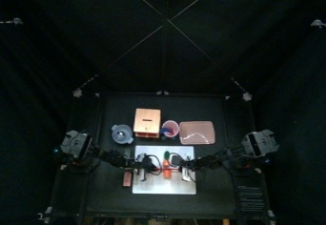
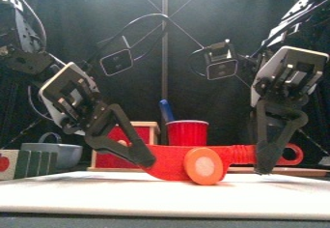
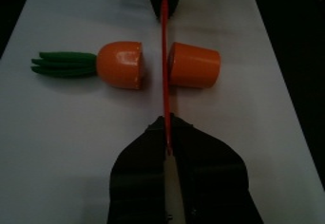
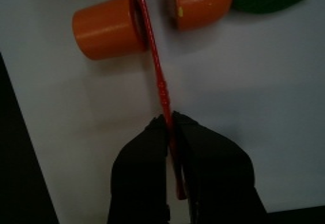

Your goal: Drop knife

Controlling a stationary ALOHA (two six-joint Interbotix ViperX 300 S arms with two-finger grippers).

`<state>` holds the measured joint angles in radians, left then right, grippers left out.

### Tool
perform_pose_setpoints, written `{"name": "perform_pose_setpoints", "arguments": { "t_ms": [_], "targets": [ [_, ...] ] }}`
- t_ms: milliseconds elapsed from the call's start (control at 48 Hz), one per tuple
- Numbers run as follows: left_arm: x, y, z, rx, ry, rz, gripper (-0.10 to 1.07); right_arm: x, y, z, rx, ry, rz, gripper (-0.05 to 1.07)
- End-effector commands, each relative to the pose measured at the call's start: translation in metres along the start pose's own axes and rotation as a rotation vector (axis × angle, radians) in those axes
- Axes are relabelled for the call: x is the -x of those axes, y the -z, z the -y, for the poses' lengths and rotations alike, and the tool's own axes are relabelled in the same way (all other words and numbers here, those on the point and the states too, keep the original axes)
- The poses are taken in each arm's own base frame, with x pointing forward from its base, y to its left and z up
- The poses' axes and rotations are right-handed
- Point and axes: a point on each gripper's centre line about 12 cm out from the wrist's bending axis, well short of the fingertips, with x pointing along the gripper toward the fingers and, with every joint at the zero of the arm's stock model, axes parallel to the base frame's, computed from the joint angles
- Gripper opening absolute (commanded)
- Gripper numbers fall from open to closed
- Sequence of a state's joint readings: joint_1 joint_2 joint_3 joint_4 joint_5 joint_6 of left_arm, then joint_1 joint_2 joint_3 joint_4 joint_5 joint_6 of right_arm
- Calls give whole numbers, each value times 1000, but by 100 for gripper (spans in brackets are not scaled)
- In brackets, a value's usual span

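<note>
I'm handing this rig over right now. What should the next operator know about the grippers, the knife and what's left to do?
Left gripper: shut on one end of the knife.
Right gripper: shut on the other end.
The knife is held between the two arms, its blade lying in the gap between the two carrot halves on the white board. The green top stays on one half.
Done: the carrot is already in two pieces.
Left: the knife is not yet dropped; both grippers must let go of it.
</note>
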<state>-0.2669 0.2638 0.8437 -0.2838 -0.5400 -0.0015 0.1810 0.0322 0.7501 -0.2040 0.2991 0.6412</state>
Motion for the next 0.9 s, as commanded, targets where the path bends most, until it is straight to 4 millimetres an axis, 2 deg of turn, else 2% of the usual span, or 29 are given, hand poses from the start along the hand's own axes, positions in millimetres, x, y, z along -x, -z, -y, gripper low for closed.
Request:
{"name": "perform_pose_setpoints", "arguments": {
  "t_ms": [0,292,438,667,875],
  "targets": [
    [0,-4,8,-11,19,6,39,5,-9,-2,-18,-11,27,24],
    [1,-6,8,-13,21,12,39,6,-11,-2,-15,-6,26,24],
    [5,-14,9,-14,25,36,39,14,-16,-4,-13,-13,45,24],
    [26,-49,15,-37,67,143,39,44,-30,-6,-4,-26,112,24],
    [40,-65,17,-82,95,196,39,54,-32,-6,-1,-35,137,24]
  ]
}}
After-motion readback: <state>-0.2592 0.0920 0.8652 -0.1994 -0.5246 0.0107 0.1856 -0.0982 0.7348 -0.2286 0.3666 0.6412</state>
